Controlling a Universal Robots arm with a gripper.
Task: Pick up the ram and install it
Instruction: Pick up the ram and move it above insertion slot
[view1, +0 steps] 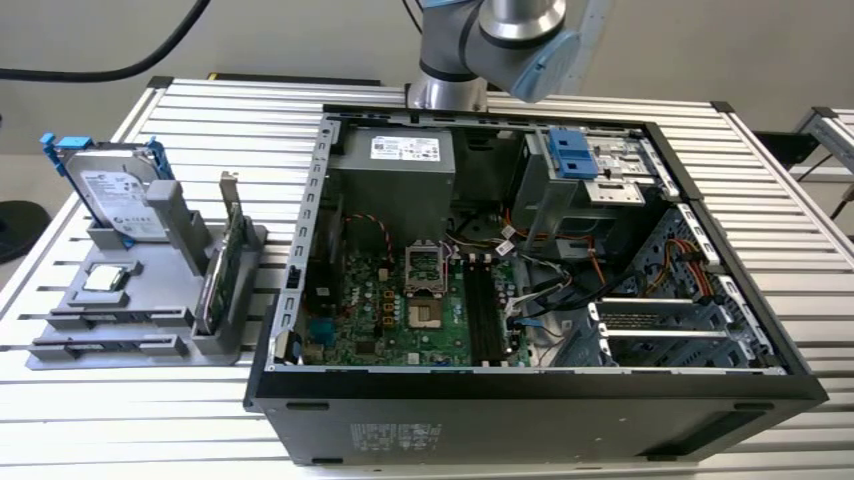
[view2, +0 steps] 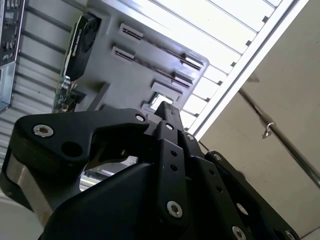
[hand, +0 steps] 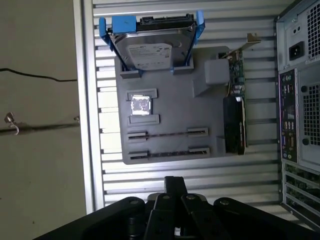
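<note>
- The tool (hand: 175, 184) hangs high above the worktop (view1: 134, 420), over the grey holder (hand: 170, 107), near its slotted end. It holds nothing that can be seen. It is closed.
- Of everything on the holder, its two long slots lie closest to the tool's tip.
- In the first wrist view a thin dark strip runs along one slot. I take it for the ram (hand: 167, 134), standing on edge.
- Its long axis lies across the line from the tool to the holder's far end, so I judge the tool faces its broadside, not its end.
- I cannot tell whether the second slot, the one nearer the tool, holds anything.
- Past the slots a pocket holds a square chip (hand: 140, 105). At the far end the hard drive (hand: 150, 47) stands in blue rails.
- A green card (hand: 236, 85) with a metal bracket stands on edge along the holder's side towards the case.
- The open computer case (view1: 534, 390) lies just beside the holder, on the exterior view's right.
- Inside it, long black memory sockets (view1: 485, 310) run beside the processor socket. I cannot tell whether they are filled.
</note>
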